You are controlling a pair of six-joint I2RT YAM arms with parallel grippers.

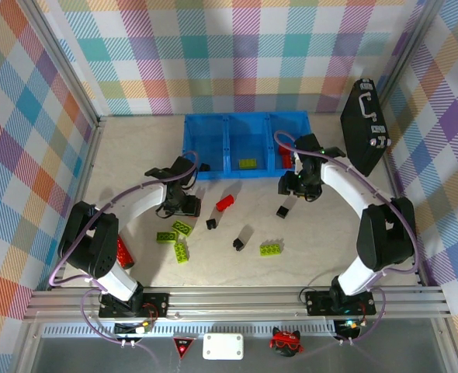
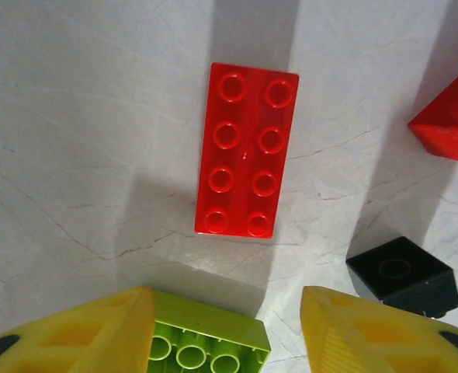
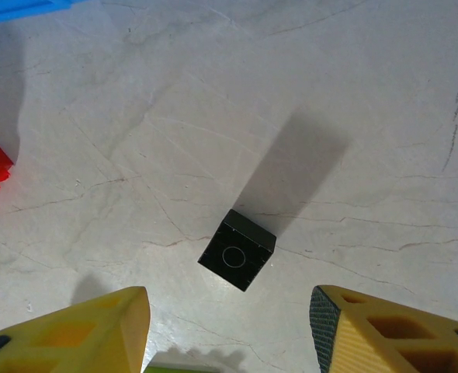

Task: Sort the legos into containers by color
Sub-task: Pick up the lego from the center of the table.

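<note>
The three joined blue containers [image 1: 244,144] stand at the back; a lime brick [image 1: 248,163] lies in the middle one. My left gripper [image 1: 184,203] is open over the table. In its wrist view a lime green brick [image 2: 202,338] lies on the table below the fingers. Beyond it lie a red eight-stud brick [image 2: 247,149] and a black brick [image 2: 400,272]. My right gripper [image 1: 295,186] hangs open above a small black cube [image 3: 237,249], also seen on the table [image 1: 283,210].
Loose bricks are scattered on the table: lime ones [image 1: 182,250] [image 1: 272,249], black ones [image 1: 237,243], a red one [image 1: 124,252] by the left arm. A black handled case [image 1: 366,124] leans at the back right. A blue bin corner [image 3: 19,8] shows at the top left of the right wrist view.
</note>
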